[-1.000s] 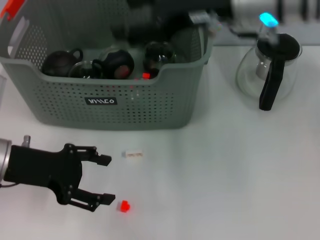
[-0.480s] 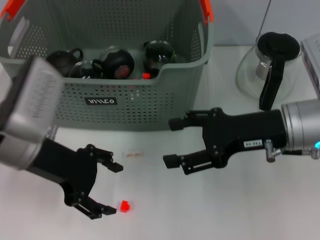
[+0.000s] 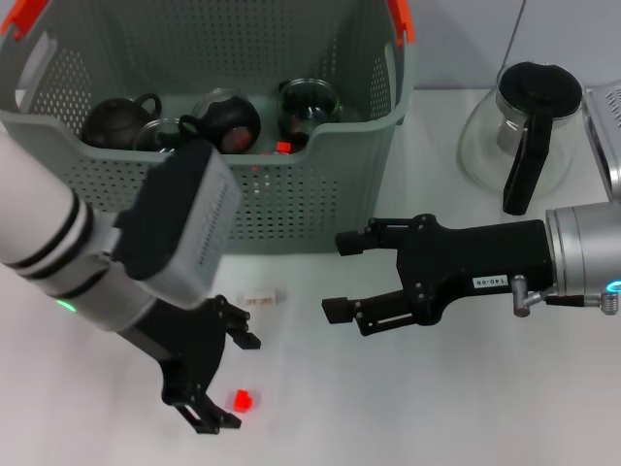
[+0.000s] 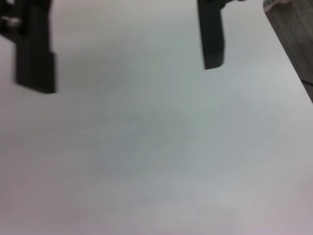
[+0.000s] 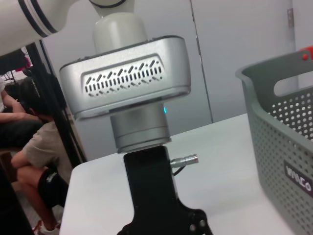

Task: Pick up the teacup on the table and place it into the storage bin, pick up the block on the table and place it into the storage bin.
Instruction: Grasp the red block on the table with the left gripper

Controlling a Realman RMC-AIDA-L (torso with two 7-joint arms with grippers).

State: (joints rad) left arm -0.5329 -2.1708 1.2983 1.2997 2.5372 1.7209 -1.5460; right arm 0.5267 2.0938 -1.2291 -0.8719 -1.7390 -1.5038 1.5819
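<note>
1. We see the left gripper (image 3: 225,381) low over the table (image 3: 466,388), its fingers spread apart with nothing between them.
2. The small red block (image 3: 242,399) lies on the table just beside the nearer finger's tip, at the mouth of the gap and not yet between the fingers.
3. A small pale piece (image 3: 260,298) lies on the table just beyond the farther finger.
4. The right gripper (image 3: 344,275) hovers in front of the storage bin (image 3: 291,199), fingers apart and empty, well apart from the block.
5. Inside the bin we see dark round teapots and cups (image 3: 225,118).
6. A glass carafe (image 3: 519,136) with a black handle stands to the bin's right.
</note>
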